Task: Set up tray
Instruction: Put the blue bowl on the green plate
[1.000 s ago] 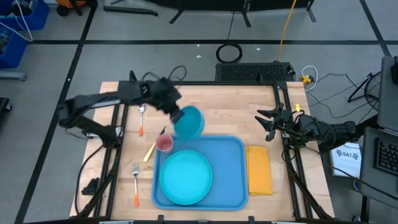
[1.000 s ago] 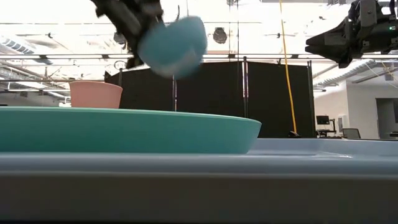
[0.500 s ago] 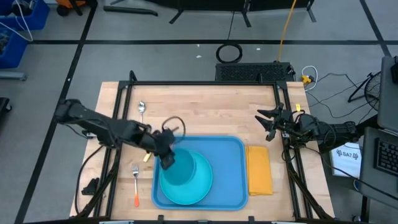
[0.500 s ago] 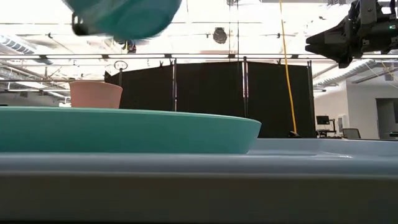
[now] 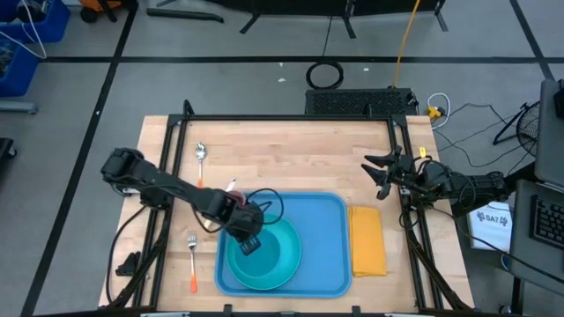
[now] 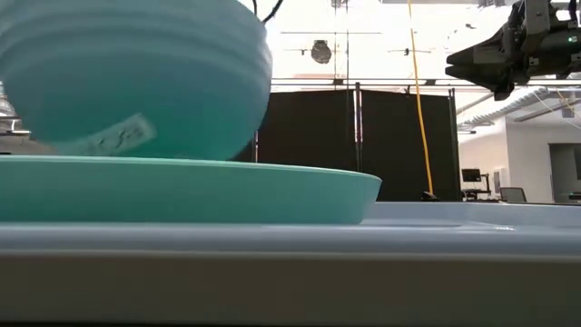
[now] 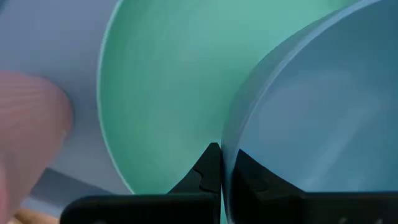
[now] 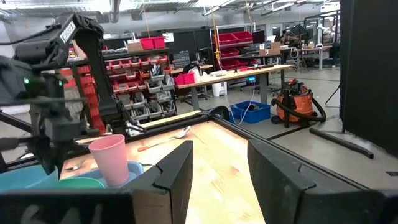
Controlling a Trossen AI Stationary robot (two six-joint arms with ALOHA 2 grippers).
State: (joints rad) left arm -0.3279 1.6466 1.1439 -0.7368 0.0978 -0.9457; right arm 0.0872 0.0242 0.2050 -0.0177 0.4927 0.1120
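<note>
The blue tray (image 5: pixel 326 220) lies at the table's near middle with a round teal plate (image 5: pixel 248 275) on it. My left gripper (image 5: pixel 249 239) is shut on a light-blue bowl (image 5: pixel 278 242), which hangs low over the plate, mouth up and slightly tilted. Whether the bowl (image 6: pixel 136 73) touches the plate (image 6: pixel 272 191) I cannot tell. A pink cup (image 8: pixel 112 158) stands on the tray's far left corner, hidden under my left arm in the high view. My right gripper (image 5: pixel 383 172) hovers open at the table's right edge, pointing level. My left gripper pinches the bowl's rim (image 7: pixel 227 140) on the side toward the table's left, one finger inside the bowl and one outside. The fingers (image 7: pixel 208 168) come from above, slanting down from the left. The bowl hangs below them over the plate.
A folded yellow napkin (image 5: pixel 368 239) lies right of the tray. A spoon (image 5: pixel 201 157) and a fork (image 5: pixel 192 264), both orange-handled, lie on the wood left of the tray. The far half of the table is bare wood.
My left gripper has carried the bowl from beyond the tray's far edge toward the near edge and down, to low over the plate. The bowl, tipped on its side before, now has its mouth nearly up. My left gripper stayed shut on it.
</note>
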